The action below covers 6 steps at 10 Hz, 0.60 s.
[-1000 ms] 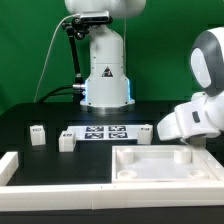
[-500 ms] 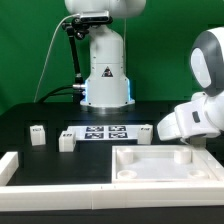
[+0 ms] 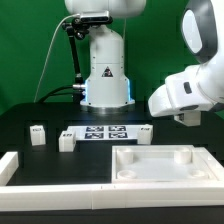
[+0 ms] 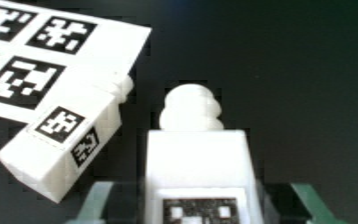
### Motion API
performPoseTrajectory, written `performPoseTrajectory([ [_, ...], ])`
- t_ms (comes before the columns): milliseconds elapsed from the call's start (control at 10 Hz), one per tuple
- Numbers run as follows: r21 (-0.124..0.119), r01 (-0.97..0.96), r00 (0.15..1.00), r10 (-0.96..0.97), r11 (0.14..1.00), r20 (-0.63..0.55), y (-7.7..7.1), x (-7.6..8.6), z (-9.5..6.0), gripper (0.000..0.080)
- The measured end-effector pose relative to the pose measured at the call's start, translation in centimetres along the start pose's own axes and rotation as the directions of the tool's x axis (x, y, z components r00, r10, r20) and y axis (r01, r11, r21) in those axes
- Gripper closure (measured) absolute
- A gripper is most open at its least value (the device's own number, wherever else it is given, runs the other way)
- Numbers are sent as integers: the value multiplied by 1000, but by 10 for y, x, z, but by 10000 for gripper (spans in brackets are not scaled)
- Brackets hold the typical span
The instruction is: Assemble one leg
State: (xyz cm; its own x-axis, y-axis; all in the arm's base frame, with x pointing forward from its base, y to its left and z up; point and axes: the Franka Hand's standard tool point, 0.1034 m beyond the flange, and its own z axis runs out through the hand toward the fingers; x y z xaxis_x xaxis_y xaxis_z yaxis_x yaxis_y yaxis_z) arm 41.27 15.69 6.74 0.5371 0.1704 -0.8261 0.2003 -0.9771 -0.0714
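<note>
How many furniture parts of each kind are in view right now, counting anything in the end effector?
Legs: 4, three on the table at and, one held in the end effector at
Panel: 1
Total: 5

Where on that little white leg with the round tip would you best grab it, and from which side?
By the squared body of the leg, gripper pinching its two flat parallel sides from the tagged end. That seems safest: flat faces give grip, and the rounded peg is left free.
</note>
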Motion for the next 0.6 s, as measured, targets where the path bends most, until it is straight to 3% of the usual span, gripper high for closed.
performPoseTrajectory([
  [200, 3, -6, 985, 6, 1000, -174, -1, 11, -10, 512],
  [300, -1, -5, 975, 5, 1000, -222, 1, 7, -10, 512],
  [600, -11, 9, 910, -12, 1000, -414, 9, -1, -47, 512],
])
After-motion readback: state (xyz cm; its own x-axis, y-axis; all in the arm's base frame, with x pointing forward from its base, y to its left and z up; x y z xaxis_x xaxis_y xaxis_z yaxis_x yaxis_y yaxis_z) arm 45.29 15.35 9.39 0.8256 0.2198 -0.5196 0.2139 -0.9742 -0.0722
